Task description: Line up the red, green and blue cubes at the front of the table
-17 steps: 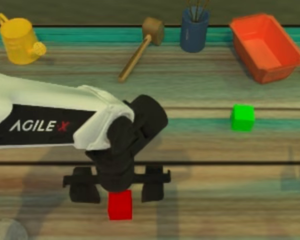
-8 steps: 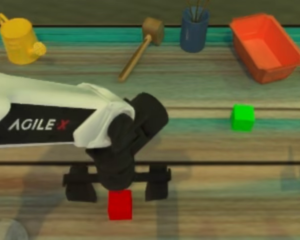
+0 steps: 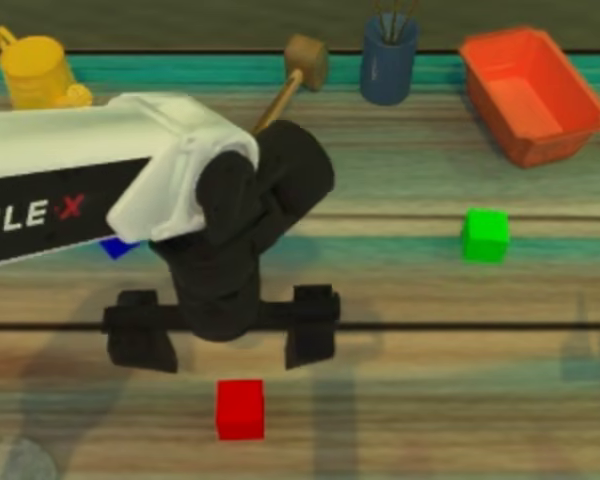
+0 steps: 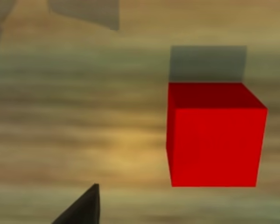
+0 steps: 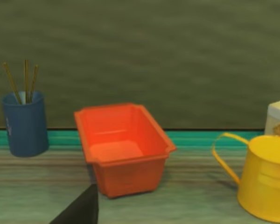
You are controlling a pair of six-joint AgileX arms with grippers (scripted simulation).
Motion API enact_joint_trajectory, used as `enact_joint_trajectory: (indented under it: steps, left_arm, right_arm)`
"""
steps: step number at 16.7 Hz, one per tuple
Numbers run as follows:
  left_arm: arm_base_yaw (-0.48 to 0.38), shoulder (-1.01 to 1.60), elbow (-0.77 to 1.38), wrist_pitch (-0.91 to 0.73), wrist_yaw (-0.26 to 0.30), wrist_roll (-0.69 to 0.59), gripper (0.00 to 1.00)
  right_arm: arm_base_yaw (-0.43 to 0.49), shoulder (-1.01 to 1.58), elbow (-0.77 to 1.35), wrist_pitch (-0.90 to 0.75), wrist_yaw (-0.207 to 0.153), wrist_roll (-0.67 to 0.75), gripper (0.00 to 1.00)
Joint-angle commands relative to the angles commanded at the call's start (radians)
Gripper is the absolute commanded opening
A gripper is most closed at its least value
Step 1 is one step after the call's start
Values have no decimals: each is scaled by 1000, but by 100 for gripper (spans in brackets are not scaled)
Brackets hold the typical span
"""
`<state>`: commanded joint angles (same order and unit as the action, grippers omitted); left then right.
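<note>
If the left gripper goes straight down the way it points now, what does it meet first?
Probably the red cube. The open left gripper points down over the red cube, which sits off to one side in the left wrist view, so it likely misses it.

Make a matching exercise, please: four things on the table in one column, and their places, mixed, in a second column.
Things:
1. red cube
2. green cube
3. blue cube
4. orange bin

Places:
A. far right corner of the table
B. mostly hidden under the left arm
C. near the front edge, free, just below the left gripper and its open jaws
D. alone on the right half, mid-depth

Pairs: 1-C, 2-D, 3-B, 4-A
</note>
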<state>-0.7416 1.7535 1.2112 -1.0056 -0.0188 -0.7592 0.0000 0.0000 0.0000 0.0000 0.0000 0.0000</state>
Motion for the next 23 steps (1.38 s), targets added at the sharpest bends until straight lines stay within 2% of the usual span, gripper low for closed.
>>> enact_joint_trajectory:
  steps: [5,9,16,23]
  left_arm:
    - [-1,-4,-9,7,-1,0,100]
    - [68,-125,-107,86,-8,12,100]
    - [313,-643,-485,348,-18,119,100]
    - [579,-1267,-949,664,-16,400,100]
  right_arm:
    - [1,10,10,-6,1,3,100]
    - [21,155,151,-93,4,40,100]
    - [108,771,679,-435,4,154,100]
    - [215,1567,1327,-858,2,288,100]
